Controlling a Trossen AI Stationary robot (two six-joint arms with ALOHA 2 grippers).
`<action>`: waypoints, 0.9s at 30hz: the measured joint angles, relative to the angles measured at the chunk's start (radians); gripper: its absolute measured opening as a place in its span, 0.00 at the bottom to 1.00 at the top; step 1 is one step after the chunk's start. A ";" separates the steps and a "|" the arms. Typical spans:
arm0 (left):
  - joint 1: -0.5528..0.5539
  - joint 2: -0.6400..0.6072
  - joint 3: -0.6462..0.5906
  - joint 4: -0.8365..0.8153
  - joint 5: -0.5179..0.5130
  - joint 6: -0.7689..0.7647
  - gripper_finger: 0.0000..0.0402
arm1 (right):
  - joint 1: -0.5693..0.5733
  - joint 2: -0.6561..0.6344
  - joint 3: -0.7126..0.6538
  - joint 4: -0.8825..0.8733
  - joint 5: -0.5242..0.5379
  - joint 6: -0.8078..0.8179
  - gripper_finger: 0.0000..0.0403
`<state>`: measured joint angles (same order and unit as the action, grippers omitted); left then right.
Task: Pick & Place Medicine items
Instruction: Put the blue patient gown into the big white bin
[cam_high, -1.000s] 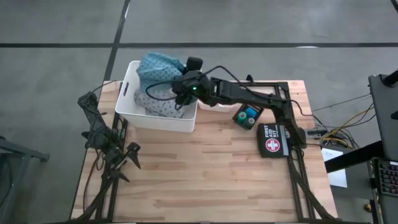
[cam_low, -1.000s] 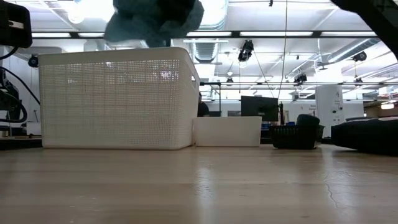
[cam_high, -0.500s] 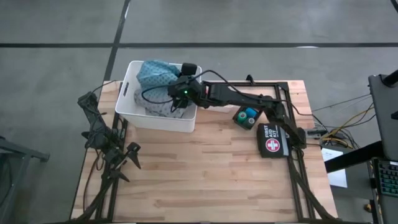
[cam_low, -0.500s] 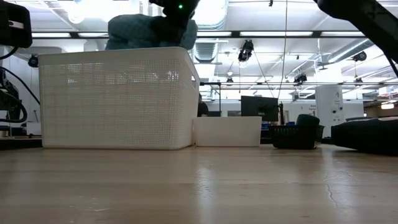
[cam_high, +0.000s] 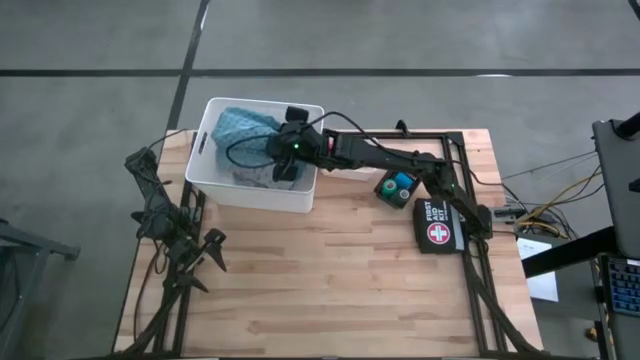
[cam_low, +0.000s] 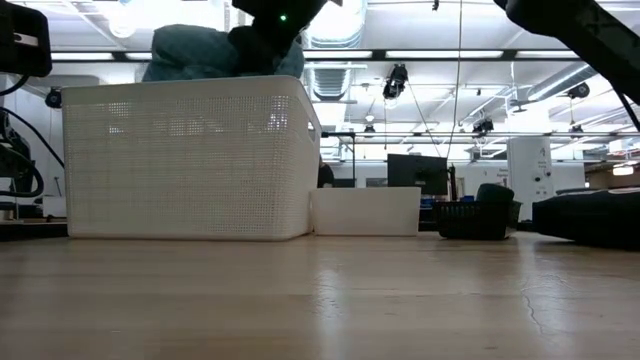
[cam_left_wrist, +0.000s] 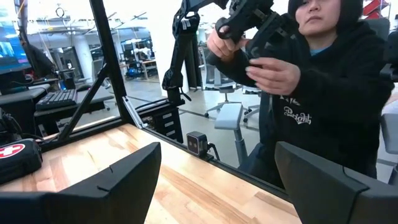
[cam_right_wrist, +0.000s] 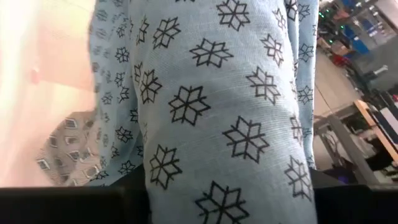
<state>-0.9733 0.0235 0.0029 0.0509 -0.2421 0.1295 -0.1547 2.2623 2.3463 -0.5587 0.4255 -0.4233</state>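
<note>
My right gripper (cam_high: 283, 160) reaches over the white mesh basket (cam_high: 262, 197) at the table's far left, shut on a teal snowflake-patterned cloth (cam_high: 243, 125). The low view shows that cloth (cam_low: 190, 52) bulging above the basket's rim (cam_low: 180, 82). A grey patterned cloth (cam_right_wrist: 68, 149) lies under it in the basket. The small blue container (cam_high: 389, 186) and green container (cam_high: 404, 181) sit in a dark tray right of the basket. No red bottles show. My left gripper (cam_high: 207, 250) waits open at the table's left edge. My right gripper has a bunched part of the teal cloth (cam_right_wrist: 227, 174) between its two fingers, coming from above and from the table's right. Several folds run between the fingers. The cloth spreads forward from the hold, into the basket and onto the grey cloth.
The black first-aid pouch (cam_high: 438, 225) lies near the table's right edge. A low white box (cam_low: 365, 210) stands just right of the basket. A person (cam_left_wrist: 317, 93) holding controllers stands beyond the table's edge in the left wrist view. Bare wood covers the table's near half.
My right gripper has moved down and toward the table's left, over the basket, staying shut on the teal cloth. The cloth, which hung clear above the basket's far rim, has come down into the basket and now bulges just over its rim.
</note>
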 joint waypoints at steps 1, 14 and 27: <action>0.000 0.000 0.000 0.000 0.000 0.000 0.80 | -0.001 0.000 0.000 0.000 -0.001 0.001 0.35; 0.000 0.000 0.000 0.000 0.000 0.000 0.80 | -0.075 -0.002 -0.054 -0.063 -0.240 0.180 0.35; 0.000 0.000 0.000 0.000 0.000 0.000 0.80 | -0.093 -0.002 -0.163 -0.067 -0.248 0.373 0.35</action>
<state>-0.9732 0.0235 0.0029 0.0511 -0.2423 0.1295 -0.2478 2.2604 2.1838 -0.6259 0.1772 -0.0504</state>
